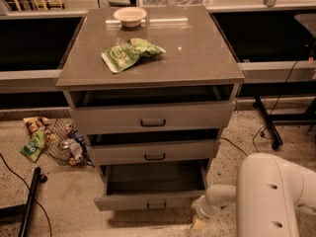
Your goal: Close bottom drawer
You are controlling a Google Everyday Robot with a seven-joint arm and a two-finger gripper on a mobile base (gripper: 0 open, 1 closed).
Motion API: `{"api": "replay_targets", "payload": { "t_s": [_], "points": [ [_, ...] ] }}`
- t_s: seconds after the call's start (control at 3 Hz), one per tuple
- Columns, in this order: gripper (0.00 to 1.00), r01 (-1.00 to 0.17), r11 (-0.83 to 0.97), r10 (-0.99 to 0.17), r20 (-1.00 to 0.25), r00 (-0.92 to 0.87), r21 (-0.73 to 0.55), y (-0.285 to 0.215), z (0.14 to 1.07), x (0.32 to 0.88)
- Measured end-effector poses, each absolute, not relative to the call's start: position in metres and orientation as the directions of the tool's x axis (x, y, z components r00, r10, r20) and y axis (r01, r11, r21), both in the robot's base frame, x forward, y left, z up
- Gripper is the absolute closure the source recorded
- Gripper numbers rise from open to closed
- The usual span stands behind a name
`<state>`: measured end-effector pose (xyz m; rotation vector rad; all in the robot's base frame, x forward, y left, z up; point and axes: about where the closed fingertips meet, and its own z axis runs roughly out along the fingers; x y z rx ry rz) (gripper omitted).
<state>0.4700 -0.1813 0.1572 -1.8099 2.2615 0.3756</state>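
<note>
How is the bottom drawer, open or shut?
Open: the bottom drawer sticks out, its inside showing. The gripper is by its right front corner.

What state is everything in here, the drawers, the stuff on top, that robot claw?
bottom drawer: pulled far out
middle drawer: slightly open
top drawer: slightly open
bowl: upright on the cabinet top
green bag: lying flat on the cabinet top
gripper: low by bottom drawer's right front corner

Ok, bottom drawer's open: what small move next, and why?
Probably slide the gripper left, in front of the bottom drawer near its handle. The drawer stands pulled out, inside showing, and the gripper sits low off the front's right corner, not squarely placed for a push.
</note>
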Motion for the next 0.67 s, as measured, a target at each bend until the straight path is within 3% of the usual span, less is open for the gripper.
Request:
{"api": "replay_targets", "payload": {
  "t_s": [0.67],
  "points": [
    [0.82, -0.981, 0.151, -0.925, -0.368, -0.096, -0.124, -0.180, 0.157, 0.539]
  ]
}}
